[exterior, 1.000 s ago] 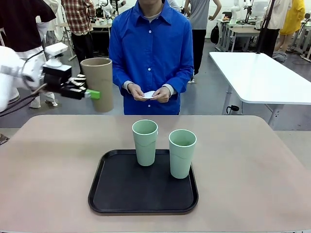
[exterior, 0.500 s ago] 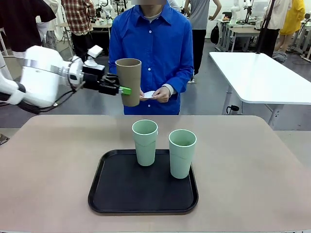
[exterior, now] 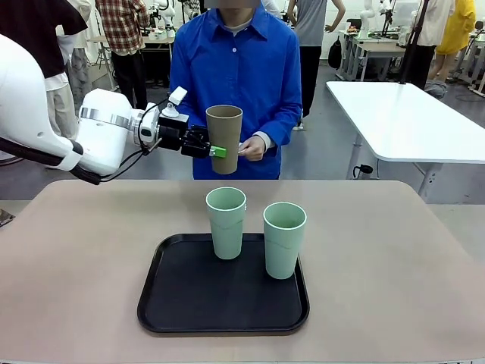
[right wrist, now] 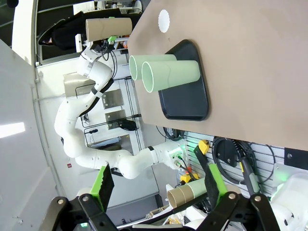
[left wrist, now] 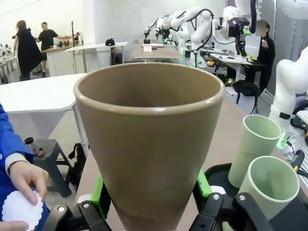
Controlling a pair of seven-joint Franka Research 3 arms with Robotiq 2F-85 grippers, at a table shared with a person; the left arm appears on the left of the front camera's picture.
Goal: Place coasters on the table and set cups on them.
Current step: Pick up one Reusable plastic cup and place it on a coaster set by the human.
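Observation:
My left gripper [exterior: 216,151] is shut on the tan-brown cup [exterior: 224,136] and holds it upright in the air above the table's far edge, just in front of the person's hands [exterior: 254,146]. In the left wrist view the cup [left wrist: 149,144] sits between the green pads, with my gripper [left wrist: 150,191] at its lower part. The person holds a white scalloped coaster [left wrist: 19,210]. Another coaster [right wrist: 164,20] looks to lie on the table [exterior: 76,250] beyond the tray. Two mint cups [exterior: 226,222] [exterior: 283,239] stand on the black tray [exterior: 174,311]. My right gripper [right wrist: 158,187] is open and holds nothing.
Bare beige table top lies left and right of the tray [right wrist: 185,103]. A white table [exterior: 409,114] stands behind at the right. The person in blue [exterior: 235,76] stands at the far edge, with other people farther back.
My left arm has carried the tan-brown cup to the right, from the far left side to a spot in front of the person's hands. The mint cups and tray have not moved.

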